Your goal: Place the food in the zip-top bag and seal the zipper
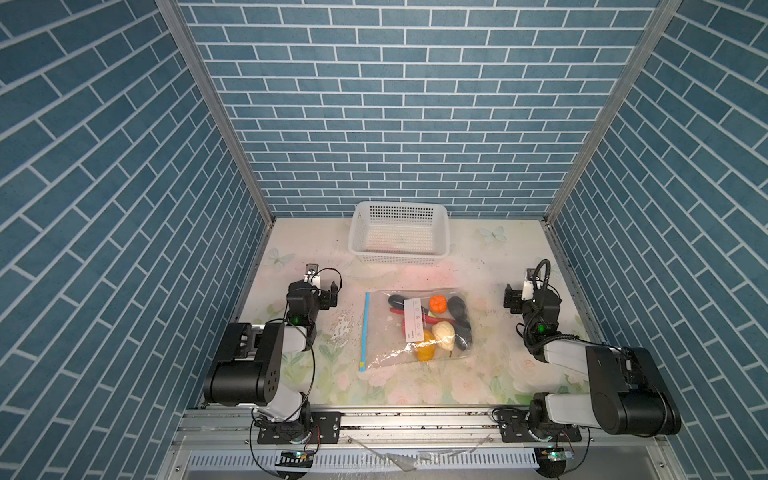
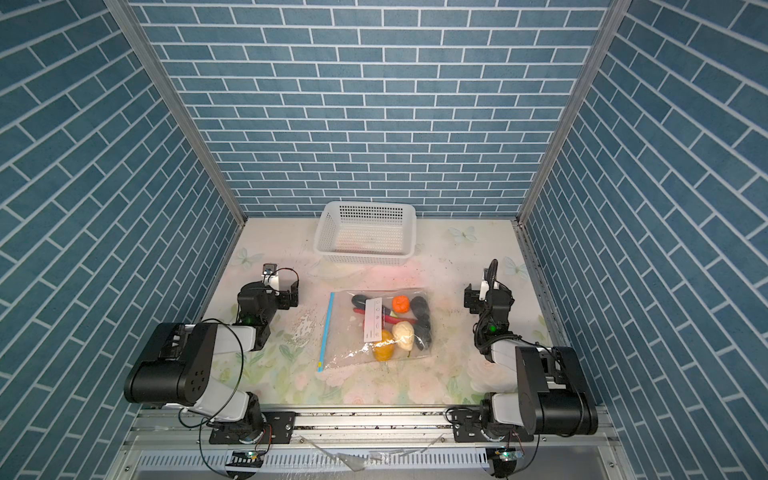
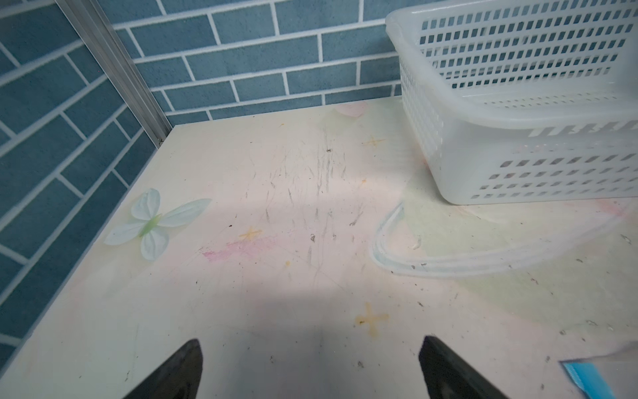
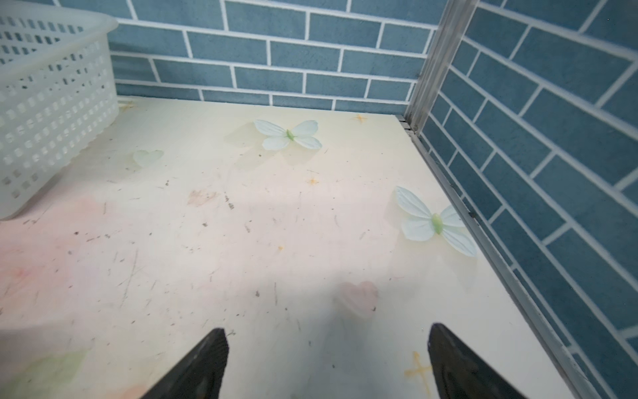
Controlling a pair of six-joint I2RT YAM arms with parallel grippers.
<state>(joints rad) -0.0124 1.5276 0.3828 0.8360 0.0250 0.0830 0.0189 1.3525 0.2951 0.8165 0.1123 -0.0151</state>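
Closest to each wrist lens are black fingers: those of the left tool (image 3: pixel 310 345) and the right tool (image 4: pixel 328 331), over the pale flower-printed bench (image 4: pixel 241 224).

Between the arms, in both top views, the large clear crinkly zip-top bag (image 1: pixel 384 332) lies flat near the middle of the bench. Inside sit the toy food pieces (image 1: pixel 445 340): black lumps (image 1: pixel 462 328) on the side toward the right arm, a small orange piece (image 1: pixel 437 304), a cream one (image 1: pixel 441 332), a yellow-orange one (image 1: pixel 425 351) and a thin red chilli (image 1: pixel 430 319) partly under the white rectangular label (image 1: pixel 414 320). No food shows loose on the bench, and the white perforated plastic basket (image 1: pixel 399 232) by the back wall looks empty. The long light-blue zipper strip (image 1: pixel 365 328) runs along the bag edge facing the left arm, its small yellow tab (image 1: pixel 361 367) at the near end.

Filling looks done, I judge; whether the strip is pressed shut along its whole length is too fine to tell. That is the risk: a gap left in the track would let pieces roll out once the bag is lifted or tipped. Another pass has its own hazard, since the slick film could slide or bunch under a tool pushing from one end with nothing pinning the other.

Each tool has its fingers spread wide with only bare bench between them. Neither holds or touches anything, and both hang well apart from the bag, one at each side.
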